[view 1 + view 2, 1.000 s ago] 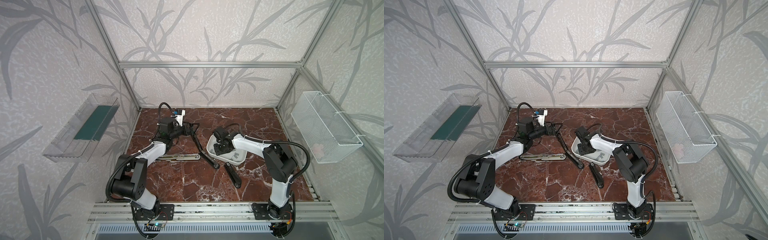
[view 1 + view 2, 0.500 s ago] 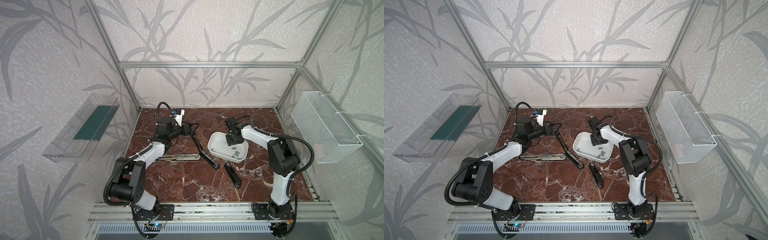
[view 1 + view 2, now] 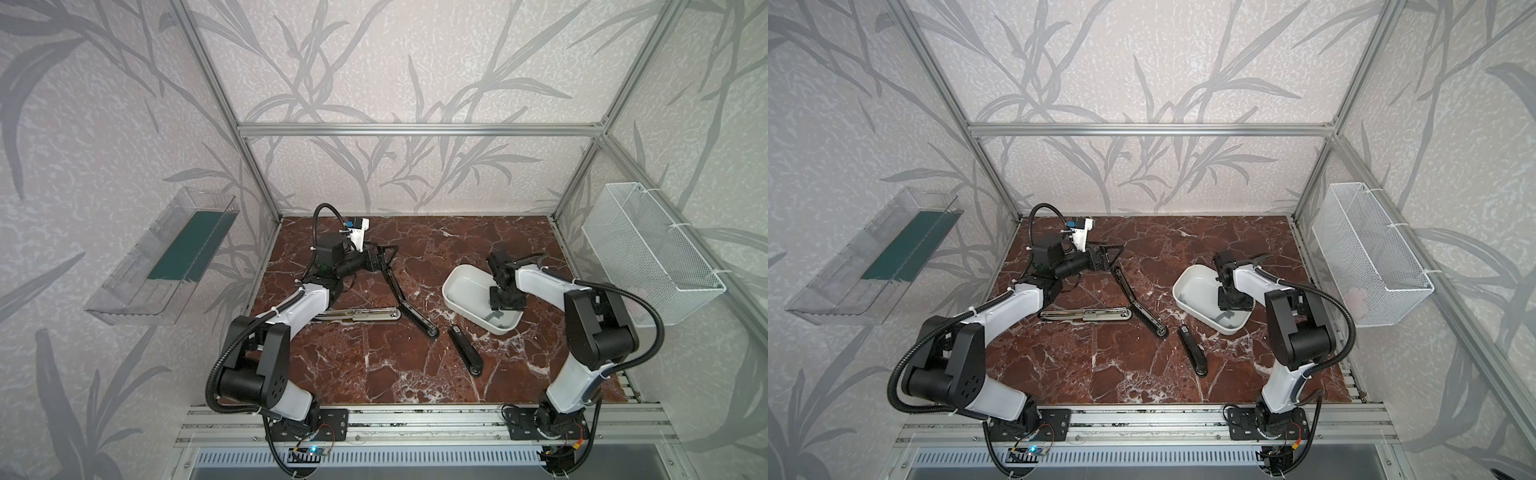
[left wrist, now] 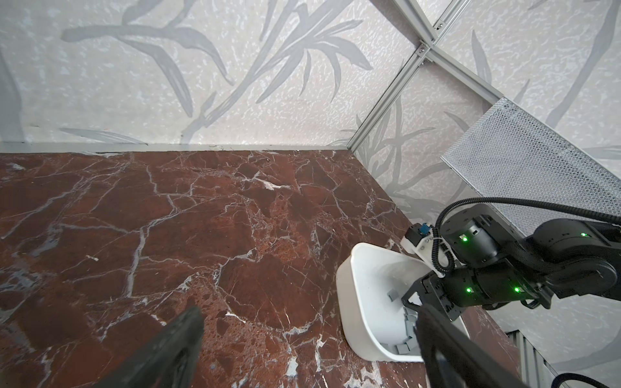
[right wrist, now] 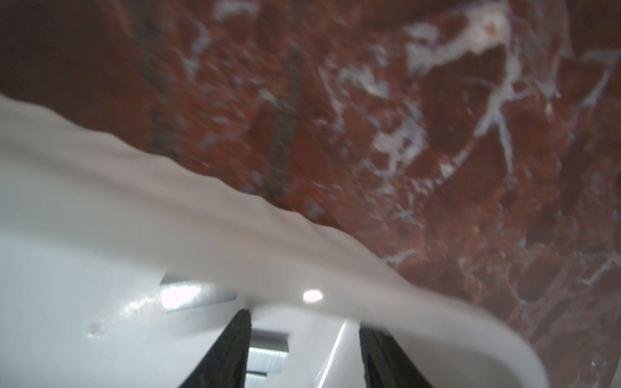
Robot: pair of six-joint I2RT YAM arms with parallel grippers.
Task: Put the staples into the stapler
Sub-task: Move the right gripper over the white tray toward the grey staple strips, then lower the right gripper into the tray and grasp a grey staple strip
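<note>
Staples (image 3: 496, 320), small flat grey metal strips, lie loose at the near end of a white rounded plastic tub (image 3: 451, 282). The tub stands on the right half of the red-brown marble counter (image 3: 374, 374). In the right wrist view one of the staples (image 5: 198, 295) lies flat and shiny on the tub floor, its long axis roughly along the tub's wall (image 5: 201, 208). In the left wrist view several more (image 4: 408, 332) are heaped at differing angles, so they share no single heading. The right gripper (image 3: 498, 311) reaches down into the tub just above them. Its jaws stand parted, with white tub floor showing in the gap (image 5: 304, 322) and no strip clamped between them.

The stapler lies opened out to the left of the tub, well apart from the staples. Its long silver metal magazine rail (image 3: 357, 314) lies flat, with its long axis running left to right across the counter. Its black plastic arm (image 3: 417, 318) runs diagonally from the far middle toward the near right. A shorter black bar-shaped piece (image 3: 465, 351) lies near the tub's near corner, also on a diagonal.

The left gripper (image 3: 380, 259) shows over the far end of the black arm in the top views, and how high it is, or whether it touches the arm, I cannot tell. Its jaws are released wide, grasping nothing (image 4: 309, 310).
</note>
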